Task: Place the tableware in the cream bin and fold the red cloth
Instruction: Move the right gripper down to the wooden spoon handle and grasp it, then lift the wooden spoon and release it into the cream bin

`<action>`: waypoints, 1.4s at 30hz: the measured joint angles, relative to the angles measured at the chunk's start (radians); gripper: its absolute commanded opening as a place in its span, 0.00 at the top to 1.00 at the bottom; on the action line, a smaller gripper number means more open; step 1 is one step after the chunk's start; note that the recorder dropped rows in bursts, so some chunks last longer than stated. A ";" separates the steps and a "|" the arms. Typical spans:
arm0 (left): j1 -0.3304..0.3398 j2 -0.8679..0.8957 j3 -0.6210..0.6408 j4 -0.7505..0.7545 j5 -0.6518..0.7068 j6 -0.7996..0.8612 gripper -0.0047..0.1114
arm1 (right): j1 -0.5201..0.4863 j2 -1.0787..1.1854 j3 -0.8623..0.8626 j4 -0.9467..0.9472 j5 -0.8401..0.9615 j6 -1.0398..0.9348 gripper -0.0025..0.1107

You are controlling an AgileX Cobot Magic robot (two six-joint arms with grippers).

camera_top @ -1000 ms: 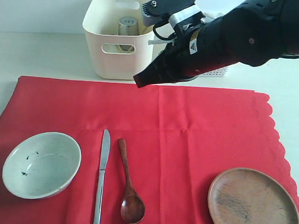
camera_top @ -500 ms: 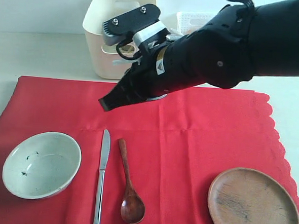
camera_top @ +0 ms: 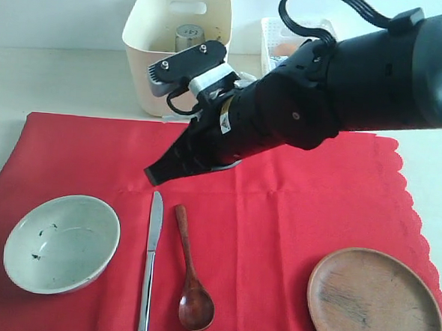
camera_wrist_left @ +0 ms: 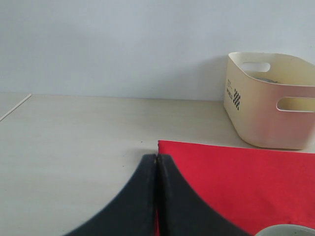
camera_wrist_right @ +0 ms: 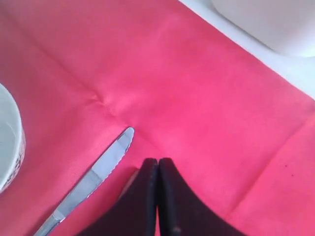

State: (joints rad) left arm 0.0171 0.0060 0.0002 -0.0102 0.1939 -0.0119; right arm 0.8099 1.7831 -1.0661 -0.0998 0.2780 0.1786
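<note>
Bare red cloth [camera_top: 276,244] between wooden spoon [camera_top: 188,267] and plate [camera_top: 376,302] — narrow gap between knife [camera_top: 149,266] and spoon

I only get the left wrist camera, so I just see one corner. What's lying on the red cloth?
Observer: A speckled bowl, a silver knife, a dark wooden spoon and a round wooden plate lie on the red cloth.
Operator: Where's the other arm?
Observer: The right gripper is shut and empty, its tip close by the knife's tip.
Operator: What's in the bin?
Observer: A steel cup stands in the cream bin.
</note>
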 measured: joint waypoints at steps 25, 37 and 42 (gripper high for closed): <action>0.000 0.000 0.000 0.000 0.000 0.000 0.94 | 0.120 0.144 -0.015 0.041 0.167 0.008 0.57; 0.000 0.000 0.000 0.000 0.000 0.000 0.94 | 0.120 0.206 -0.017 0.036 0.168 0.008 0.80; 0.000 0.000 0.000 0.000 0.000 0.000 0.94 | 0.120 0.208 -0.017 0.023 0.164 0.008 0.94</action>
State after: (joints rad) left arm 0.0171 0.0060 0.0002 -0.0102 0.1939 -0.0119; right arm 0.9299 1.9915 -1.0829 -0.0767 0.4419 0.1862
